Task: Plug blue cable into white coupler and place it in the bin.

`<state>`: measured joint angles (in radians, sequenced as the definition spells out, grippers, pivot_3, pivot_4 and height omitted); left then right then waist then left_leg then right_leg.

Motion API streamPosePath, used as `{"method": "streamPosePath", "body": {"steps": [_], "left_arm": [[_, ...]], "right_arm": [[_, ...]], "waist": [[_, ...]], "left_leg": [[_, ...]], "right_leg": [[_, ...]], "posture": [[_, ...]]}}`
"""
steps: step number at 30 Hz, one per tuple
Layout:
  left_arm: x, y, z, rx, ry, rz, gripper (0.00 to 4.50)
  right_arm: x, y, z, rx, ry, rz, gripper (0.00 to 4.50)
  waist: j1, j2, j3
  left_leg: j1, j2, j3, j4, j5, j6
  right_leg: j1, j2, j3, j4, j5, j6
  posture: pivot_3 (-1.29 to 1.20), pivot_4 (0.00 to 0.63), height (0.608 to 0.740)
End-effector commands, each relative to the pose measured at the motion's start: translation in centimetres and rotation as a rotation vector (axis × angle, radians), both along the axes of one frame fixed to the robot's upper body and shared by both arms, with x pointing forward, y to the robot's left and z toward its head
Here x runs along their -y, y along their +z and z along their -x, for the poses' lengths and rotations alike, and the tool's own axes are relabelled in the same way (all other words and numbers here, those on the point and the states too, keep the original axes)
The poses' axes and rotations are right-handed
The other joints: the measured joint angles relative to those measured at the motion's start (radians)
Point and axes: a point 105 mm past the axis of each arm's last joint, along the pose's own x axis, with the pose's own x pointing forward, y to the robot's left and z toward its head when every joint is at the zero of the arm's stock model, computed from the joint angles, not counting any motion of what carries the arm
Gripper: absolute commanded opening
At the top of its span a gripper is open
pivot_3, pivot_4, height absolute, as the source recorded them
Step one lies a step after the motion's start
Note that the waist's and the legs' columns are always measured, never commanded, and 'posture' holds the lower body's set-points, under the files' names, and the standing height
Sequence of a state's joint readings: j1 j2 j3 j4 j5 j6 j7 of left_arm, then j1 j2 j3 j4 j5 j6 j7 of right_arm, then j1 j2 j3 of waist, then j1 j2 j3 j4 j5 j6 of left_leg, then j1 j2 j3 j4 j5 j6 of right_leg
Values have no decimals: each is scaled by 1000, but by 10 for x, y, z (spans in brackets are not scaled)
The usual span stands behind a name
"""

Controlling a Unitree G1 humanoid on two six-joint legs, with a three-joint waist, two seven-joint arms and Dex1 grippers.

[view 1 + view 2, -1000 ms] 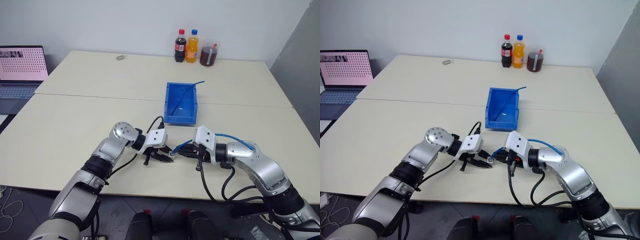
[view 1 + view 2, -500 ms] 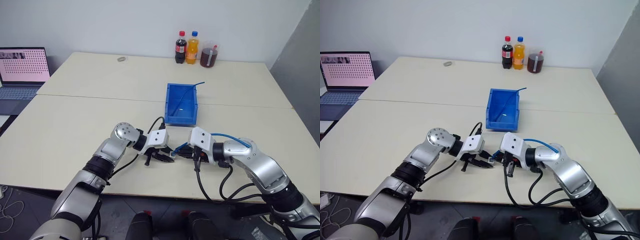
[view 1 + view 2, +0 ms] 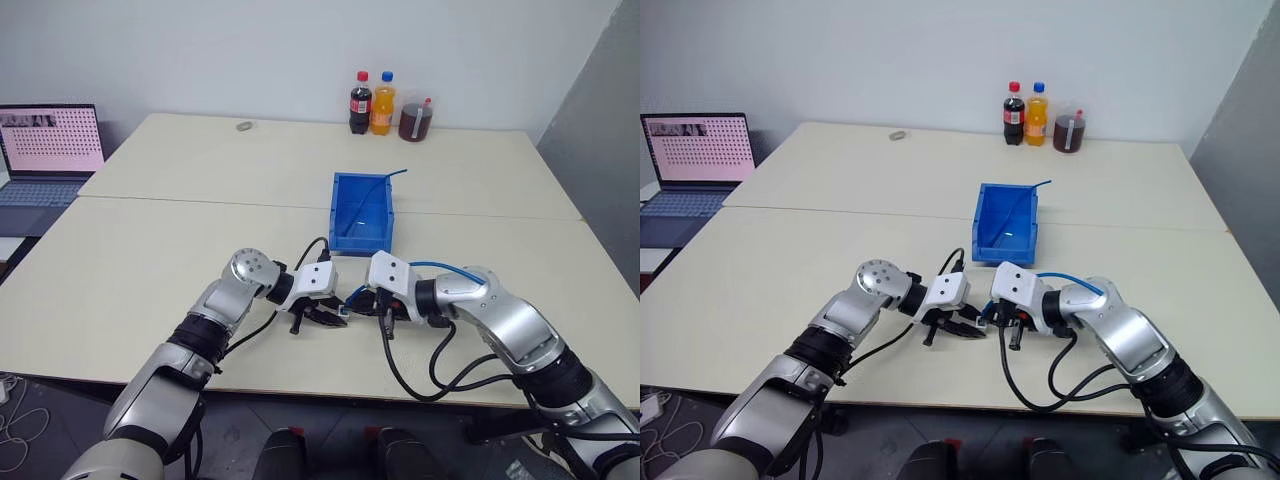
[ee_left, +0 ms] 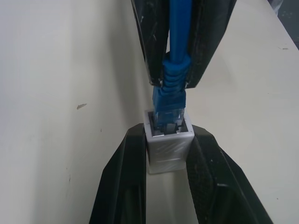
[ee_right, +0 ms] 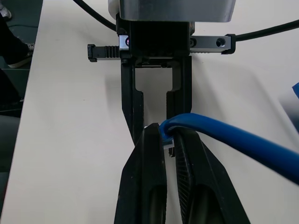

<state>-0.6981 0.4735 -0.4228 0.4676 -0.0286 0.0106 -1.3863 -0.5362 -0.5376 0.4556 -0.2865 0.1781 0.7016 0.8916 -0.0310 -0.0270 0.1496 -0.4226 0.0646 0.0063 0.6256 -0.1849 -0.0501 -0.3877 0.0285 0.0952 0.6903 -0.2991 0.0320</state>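
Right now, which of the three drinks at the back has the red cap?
The dark cola bottle, leftmost of the three; the orange soda beside it has a blue cap.

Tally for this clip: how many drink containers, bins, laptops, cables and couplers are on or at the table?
Drink containers: 3, a cola bottle, an orange soda bottle, a cup of dark drink
Bins: 1, blue bin
Laptops: 1, laptop
Cables: 2, blue cable, a thinner blue cable in the bin
Couplers: 1, white coupler
Total: 8
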Motion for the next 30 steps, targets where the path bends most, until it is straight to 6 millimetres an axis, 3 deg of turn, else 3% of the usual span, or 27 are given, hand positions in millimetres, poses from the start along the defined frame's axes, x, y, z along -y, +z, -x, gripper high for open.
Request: {"method": "streamPosePath", "body": {"steps": [1, 2, 4, 11, 15, 19, 24, 30], "left_arm": [[2, -16, 2, -4, 22, -25, 844], [1, -15, 1, -4, 33, -16, 844], [-1, -14, -1, -8, 51, -4, 1529], [-13, -4, 4, -2, 58, 48, 2953], [-22, 14, -5, 31, 164, 126, 3655], [-35, 44, -19, 119, 330, 219, 4414], [-48, 84, -27, 184, 525, 333, 4500], [-52, 97, -26, 198, 583, 356, 4500]], "right_arm": [[4, -12, 0, -34, -24, 20, 8], [5, -9, -1, -23, -30, 13, 8], [8, -3, -3, 0, -42, -2, 8], [13, 12, -3, 7, -82, -76, 6], [19, 26, -4, 9, -117, -132, 6], [26, 57, -7, 32, -162, -237, 5], [35, 97, -33, 92, -237, -356, 5], [35, 126, -100, 134, -372, -428, 5]], "waist": [[0, 0, 0], [1, 0, 0], [1, 0, 0], [-2, 0, 1], [-2, 0, 4], [-3, 1, 9], [-7, 1, 13], [-10, 1, 14]], "left_leg": [[0, 0, 0, 0, 0, 0], [0, 0, 0, 0, 0, 0], [0, 0, 0, 1, 0, 0], [-2, 0, 0, 0, 0, 0], [-4, 0, 0, -2, 0, 0], [-7, 0, -1, -1, 0, 0], [-11, 0, -1, -1, 0, 0], [-11, 0, 0, -1, 0, 0]], "right_leg": [[0, 0, 0, 0, -1, -1], [0, 0, 0, 0, -1, -1], [0, 0, 0, 0, -1, -1], [-2, 0, 0, 0, 2, 3], [-3, 0, 0, -1, 1, 3], [-7, 0, -1, 0, 2, 3], [-10, 0, -1, 0, 2, 4], [-11, 0, 0, 0, 2, 4]], "posture": [[0, 150, 740], [0, 150, 740], [0, 150, 740], [0, 150, 740], [0, 150, 740], [0, 150, 740], [0, 150, 740], [0, 150, 740]]}}
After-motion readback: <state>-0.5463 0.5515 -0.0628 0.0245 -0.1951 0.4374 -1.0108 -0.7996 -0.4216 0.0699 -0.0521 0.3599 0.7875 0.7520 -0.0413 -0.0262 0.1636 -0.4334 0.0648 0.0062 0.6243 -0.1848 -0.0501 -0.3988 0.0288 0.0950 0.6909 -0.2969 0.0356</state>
